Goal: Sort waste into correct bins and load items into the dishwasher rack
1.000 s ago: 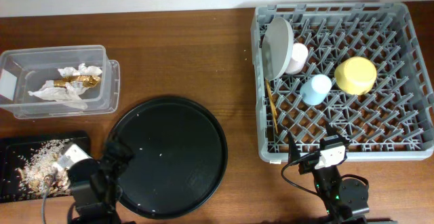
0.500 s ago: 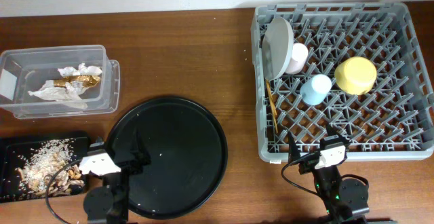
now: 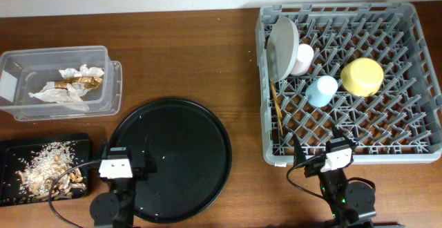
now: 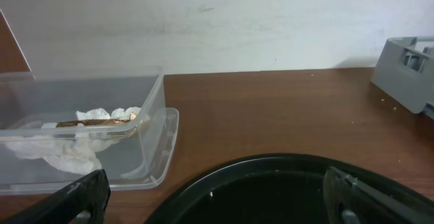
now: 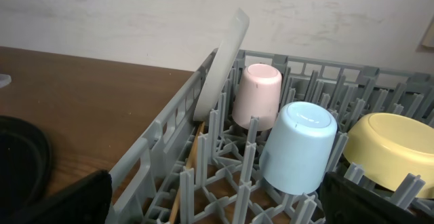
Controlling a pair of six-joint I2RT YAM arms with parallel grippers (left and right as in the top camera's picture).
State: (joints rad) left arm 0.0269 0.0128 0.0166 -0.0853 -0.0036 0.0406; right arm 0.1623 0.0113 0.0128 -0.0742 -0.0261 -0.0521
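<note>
The grey dishwasher rack [image 3: 414,152] holds the white plate [image 3: 282,47] on edge, the pink cup [image 3: 302,59], the light-blue cup [image 3: 322,90], the yellow bowl [image 3: 362,76] and the chopsticks [image 3: 277,107]. The clear tub [image 3: 112,83] holds white paper scraps [image 3: 62,95] and the gold wrapper [image 3: 77,82]. The shallow black tray [image 3: 8,148] holds beige food scraps [image 3: 47,167]. My left gripper [image 3: 128,156] is open and empty over the round tray's near-left edge [image 4: 217,207]. My right gripper [image 3: 318,145] is open and empty at the rack's front edge [image 5: 217,203].
The large round black tray [image 3: 183,155] lies between the bins and the rack, with a few crumbs on it. Bare wooden table [image 3: 193,55] runs behind it. A pale wall stands behind the table in both wrist views.
My left arm has swung right, from over the shallow black tray to the round tray's near-left edge, and now points straight back. The right arm has not moved.
</note>
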